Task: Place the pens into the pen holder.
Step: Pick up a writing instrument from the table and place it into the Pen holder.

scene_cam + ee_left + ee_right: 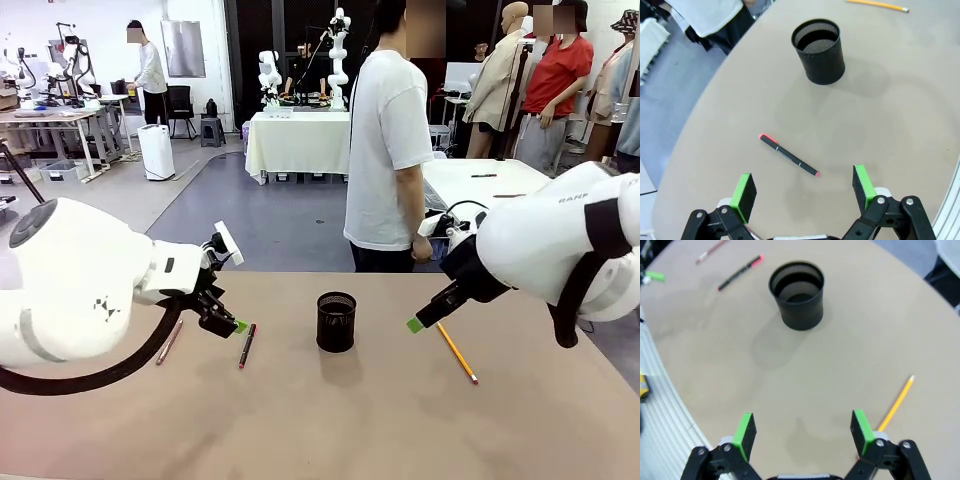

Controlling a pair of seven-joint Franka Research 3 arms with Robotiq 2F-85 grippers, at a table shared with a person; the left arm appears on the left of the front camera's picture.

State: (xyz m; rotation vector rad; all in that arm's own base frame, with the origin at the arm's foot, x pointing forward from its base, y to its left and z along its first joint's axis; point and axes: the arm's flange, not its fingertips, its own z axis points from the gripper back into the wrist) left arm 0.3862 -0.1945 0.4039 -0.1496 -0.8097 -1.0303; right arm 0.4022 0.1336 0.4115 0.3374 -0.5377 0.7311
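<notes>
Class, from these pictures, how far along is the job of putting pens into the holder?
Done: nothing; the pen holder looks empty. In hand: nothing; left gripper and right gripper are open. Left: black pen, pinkish pen and yellow pencil lie on the table.

The pen holder (pixel 336 321) stands mid-tabletop (pixel 330 430) toward the far edge; the inner pen (pixel 247 345) lies left of it, the outer pen (pixel 169 341) farther left, the pencil (pixel 457 352) right.
</notes>
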